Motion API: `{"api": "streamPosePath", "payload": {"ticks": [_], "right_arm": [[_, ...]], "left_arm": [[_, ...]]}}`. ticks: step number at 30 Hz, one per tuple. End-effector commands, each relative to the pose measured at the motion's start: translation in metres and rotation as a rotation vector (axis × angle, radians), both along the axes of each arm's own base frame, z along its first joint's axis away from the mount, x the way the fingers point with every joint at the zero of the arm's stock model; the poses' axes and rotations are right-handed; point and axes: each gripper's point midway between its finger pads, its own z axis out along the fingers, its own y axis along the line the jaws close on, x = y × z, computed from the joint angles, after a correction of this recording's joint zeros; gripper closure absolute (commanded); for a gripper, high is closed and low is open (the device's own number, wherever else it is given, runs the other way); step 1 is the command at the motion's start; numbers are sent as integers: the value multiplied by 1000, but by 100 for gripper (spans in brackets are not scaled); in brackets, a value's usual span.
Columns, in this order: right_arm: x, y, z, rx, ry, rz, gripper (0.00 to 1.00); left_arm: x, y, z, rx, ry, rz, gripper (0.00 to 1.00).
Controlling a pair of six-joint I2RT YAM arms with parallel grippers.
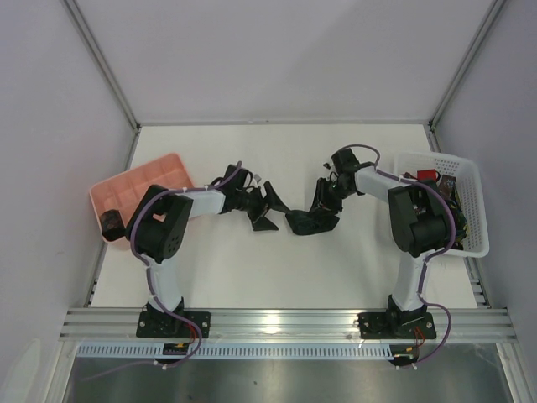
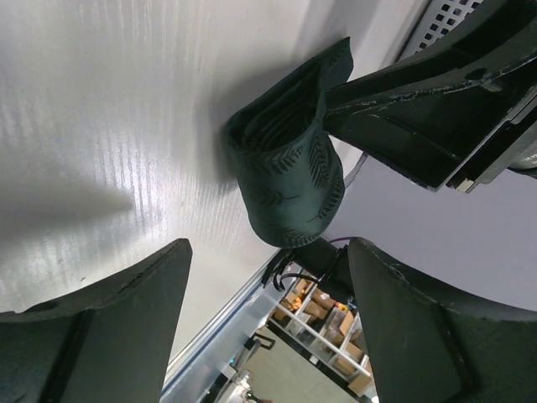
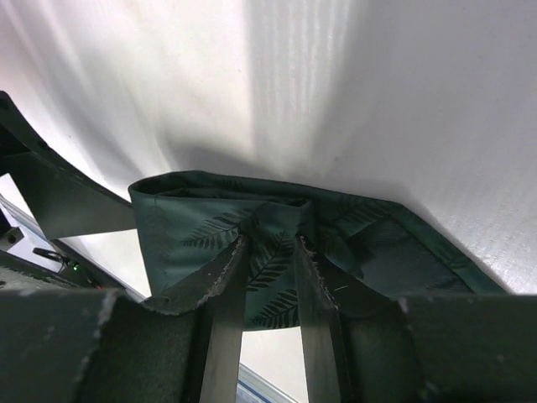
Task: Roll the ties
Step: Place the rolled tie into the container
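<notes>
Where the right gripper [image 3: 268, 248] meets the fabric, its two fingers are pinched onto a fold of the green tie [image 3: 369, 243], which is dark green with a fern print. The grip sits at the inner turn of a loose, partly wound loop. More of the strip lies flat to one side on the white table [image 1: 336, 269], about mid-table between the two arms.

Left gripper [image 2: 268, 252]: jaws spread wide with nothing between them. It points at the loop from near by and is not touching it.

Handling (judged):
- Light, limp woven cloth with a smooth face, so it is likely to slip and spring loose if let go.
- It has no stiffness to keep a coil by itself, and the turns look slack.
- Not fragile.
- The best hold would be across the whole coil, pressing all layers together. Holding one edge would let the inner turns slide out sideways.
- The left gripper looks placed to take the outside of the loop while the right holds the core.

Containers:
- Pink tray [image 1: 159, 172], at the table's left edge, has several compartments. One dark coil [image 1: 112, 223] sits at its near-left corner.
- White basket [image 1: 474, 243], at the right edge, holds a heap of unrolled ties [image 1: 449, 197]. They are mostly dark, with a red tie [image 1: 426, 175] showing on top. The count is not readable.
</notes>
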Motion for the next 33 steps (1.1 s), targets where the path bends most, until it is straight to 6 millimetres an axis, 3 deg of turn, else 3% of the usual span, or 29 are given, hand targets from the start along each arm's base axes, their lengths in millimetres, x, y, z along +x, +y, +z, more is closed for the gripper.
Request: {"api": "streamPosePath", "payload": {"ticks": [1,6,16,33], "right_arm": [[-9,-9,-6,-28,-8,-1,66],[-9,-9,-5,-23,-30,-3,66],[-3,-9,2,-19,-63,-19,67],[-7,-6,-1,8,-56,-23,68]], "left_arm": [[3,-14,13,-53,29,-4,19],[4,-21,13,-51,108,39,17],[-28,-34,-2,-9,348,117,15],[-2,-49,-20,19,367,178,16]]}}
